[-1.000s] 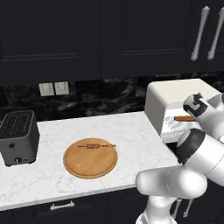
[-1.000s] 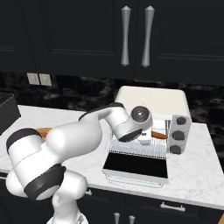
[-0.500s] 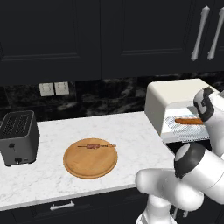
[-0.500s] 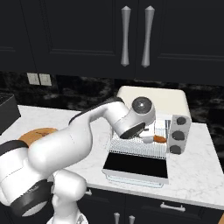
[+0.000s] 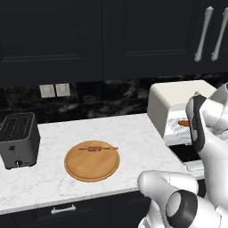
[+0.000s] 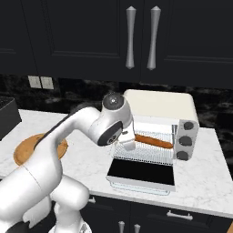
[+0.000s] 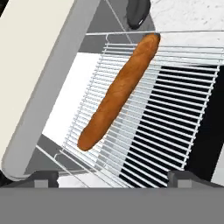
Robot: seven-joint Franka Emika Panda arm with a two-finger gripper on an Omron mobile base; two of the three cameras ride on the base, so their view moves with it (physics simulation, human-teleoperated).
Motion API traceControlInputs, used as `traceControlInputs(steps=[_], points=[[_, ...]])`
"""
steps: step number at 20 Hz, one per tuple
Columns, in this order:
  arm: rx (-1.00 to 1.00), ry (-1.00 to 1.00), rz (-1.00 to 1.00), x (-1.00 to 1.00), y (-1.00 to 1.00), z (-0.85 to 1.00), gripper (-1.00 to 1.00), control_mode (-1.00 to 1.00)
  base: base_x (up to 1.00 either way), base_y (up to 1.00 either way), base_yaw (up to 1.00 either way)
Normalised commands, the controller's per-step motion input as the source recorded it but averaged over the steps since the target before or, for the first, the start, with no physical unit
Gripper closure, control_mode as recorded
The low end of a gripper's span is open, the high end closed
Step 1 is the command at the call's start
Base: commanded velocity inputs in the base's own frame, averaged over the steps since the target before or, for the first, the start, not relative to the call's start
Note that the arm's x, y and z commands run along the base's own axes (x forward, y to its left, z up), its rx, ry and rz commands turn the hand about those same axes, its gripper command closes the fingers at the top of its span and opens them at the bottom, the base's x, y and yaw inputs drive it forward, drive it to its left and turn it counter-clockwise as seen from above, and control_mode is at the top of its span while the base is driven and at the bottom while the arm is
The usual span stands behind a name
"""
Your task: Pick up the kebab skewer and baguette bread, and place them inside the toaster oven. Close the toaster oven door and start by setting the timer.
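The orange-brown baguette bread (image 7: 120, 89) lies free and slantwise on the wire rack (image 7: 175, 109) of the cream-white toaster oven (image 6: 159, 104). In the base views the baguette bread (image 6: 154, 141) (image 5: 183, 123) sits just inside the oven mouth. The toaster oven door (image 6: 142, 175) hangs open, flat in front. My gripper (image 6: 128, 142) hovers at the rack's left front, open, with nothing between its fingertips (image 7: 41, 178). The kebab skewer (image 5: 95, 148) rests on the round wooden board (image 5: 92, 164) at the counter's middle.
A dark grey slot toaster (image 5: 18, 139) stands at the counter's left end. The oven's dark knobs (image 6: 184, 141) run down its right side. Black cabinets with metal handles (image 6: 131, 38) hang above. White marble counter (image 5: 129, 133) lies between board and oven.
The baguette has gone from the oven's front onto the rack, where it now lies free. My hand has drawn back from it, the jaws spreading slightly, and the arm's elbow has swung left.
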Motion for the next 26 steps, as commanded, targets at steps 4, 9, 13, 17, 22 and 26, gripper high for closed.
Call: traceControlInputs(steps=[4,9,13,17,22,26], points=[[-0.03,0.13,0.45,-0.12,1.00,-0.01,-1.00,-1.00,0.00,0.00,0.00],[-0.01,0.14,0.52,0.00,0.99,-0.03,-1.00,-1.00,0.00,0.00,0.00],[-0.04,0.13,0.37,0.14,1.00,-0.01,-1.00,-1.00,0.00,0.00,0.00],[-0.08,0.16,0.22,0.55,1.00,-0.15,-1.00,-1.00,0.00,0.00,0.00],[-0.09,0.17,0.15,0.65,0.99,-0.32,-1.00,-1.00,0.00,0.00,0.00],[-0.17,0.05,0.22,0.24,0.90,-0.64,-1.00,-1.00,0.00,0.00,0.00]])
